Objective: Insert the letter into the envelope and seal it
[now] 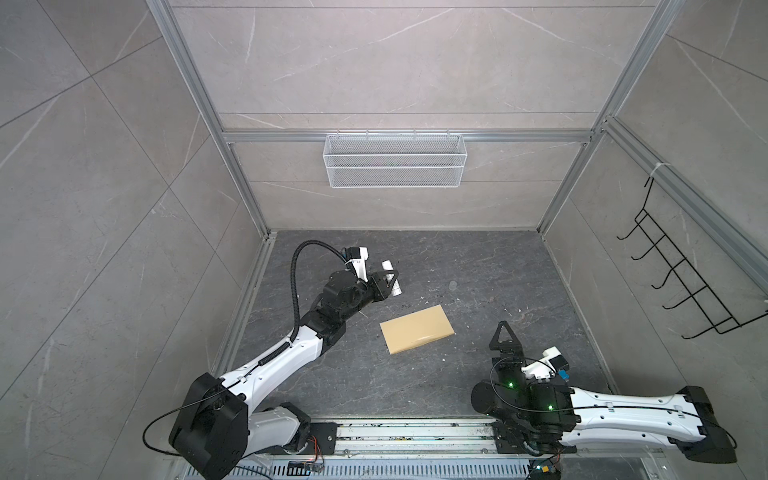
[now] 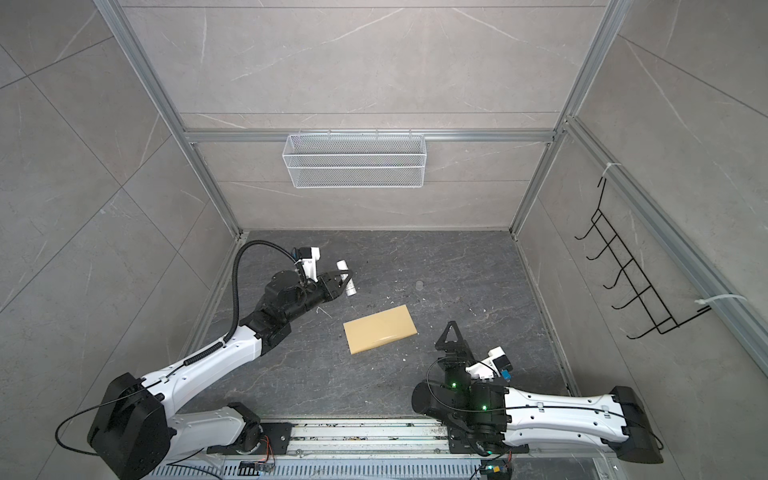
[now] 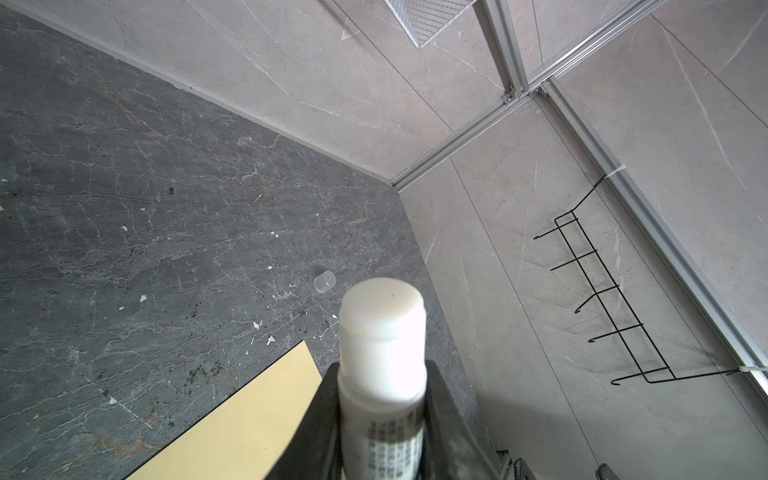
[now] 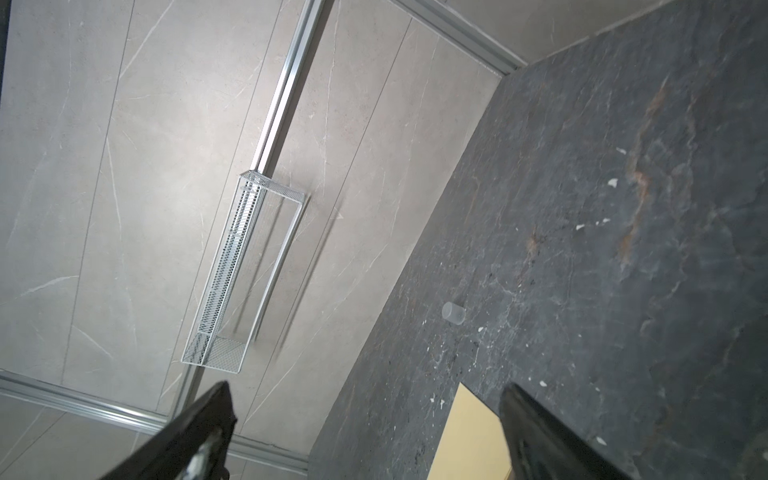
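Left gripper point(image 1: 390, 280) reached forward, clamped on a glue stick point(image 3: 382, 332); right gripper point(image 4: 365, 419) sat low, jaws wide.

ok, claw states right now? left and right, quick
left claw: closed on a white glue stick, cap off.
right claw: open, holding nothing.

Envelope point(image 3: 249, 415) partly beyond both wrist views' edges

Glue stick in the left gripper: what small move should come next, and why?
Probably lower the glue stick onto the table beside the envelope. It looks closed and flat, no letter shows, and the left gripper holds the stick uncapped, its cap lying apart.
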Motion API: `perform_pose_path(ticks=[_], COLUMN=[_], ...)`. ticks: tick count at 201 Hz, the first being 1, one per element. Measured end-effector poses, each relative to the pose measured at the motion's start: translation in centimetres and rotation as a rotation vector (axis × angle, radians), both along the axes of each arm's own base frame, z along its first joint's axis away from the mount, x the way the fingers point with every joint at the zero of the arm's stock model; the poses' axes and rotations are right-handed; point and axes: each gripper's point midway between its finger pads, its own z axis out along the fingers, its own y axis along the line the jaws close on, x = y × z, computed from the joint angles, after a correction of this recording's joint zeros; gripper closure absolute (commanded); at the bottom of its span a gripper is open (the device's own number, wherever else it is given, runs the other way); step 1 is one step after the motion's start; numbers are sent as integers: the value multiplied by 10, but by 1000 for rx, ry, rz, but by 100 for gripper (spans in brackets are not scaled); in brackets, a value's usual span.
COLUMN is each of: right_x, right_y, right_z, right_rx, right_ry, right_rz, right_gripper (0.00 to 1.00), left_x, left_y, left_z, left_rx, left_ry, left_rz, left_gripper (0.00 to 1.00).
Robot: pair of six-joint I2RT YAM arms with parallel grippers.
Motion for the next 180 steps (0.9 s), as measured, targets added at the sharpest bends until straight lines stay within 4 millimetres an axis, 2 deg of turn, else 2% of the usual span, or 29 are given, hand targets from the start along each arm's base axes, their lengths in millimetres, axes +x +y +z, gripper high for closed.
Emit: perform_pose_path(ticks=[23,65,83,97,110,120,134,153,167,180], right_x=[0,-5,-8,-12,-13,-14,-14,-13,-13,-12], right_y=[6,21,28,30,29,27,25,40,57,76], right_z=[-7,-3,-4,1,19,44,89,147,168,172], right_rx=[85,187,179,97,-10,-104,-259,-358,-517,-719], right_ry=[-14,-26,-20,-4,14,24,32,31,40,61], right_rz=[11,60,96,127,144,145,140,135,132,127], right_gripper=[0,0,0,0,0,0,0,0,0,0], left_x=[1,3,4,5,7,7,7,6,6,6], left_y=[-1,-6,-9,-11,-12,-13,-15,-16,-17,-17], left_z=[-3,-9,-11,-12,-11,-10,-8,-5,-3,-2], left_rx=[4,5,5,4,2,-1,-6,-12,-15,-17], left_ry=[8,16,21,25,24,23,17,10,5,2], left_rz=[-2,-8,-12,-15,-16,-17,-20,-25,-27,-27], left_gripper=[100,100,100,100,100,100,100,100,100,100])
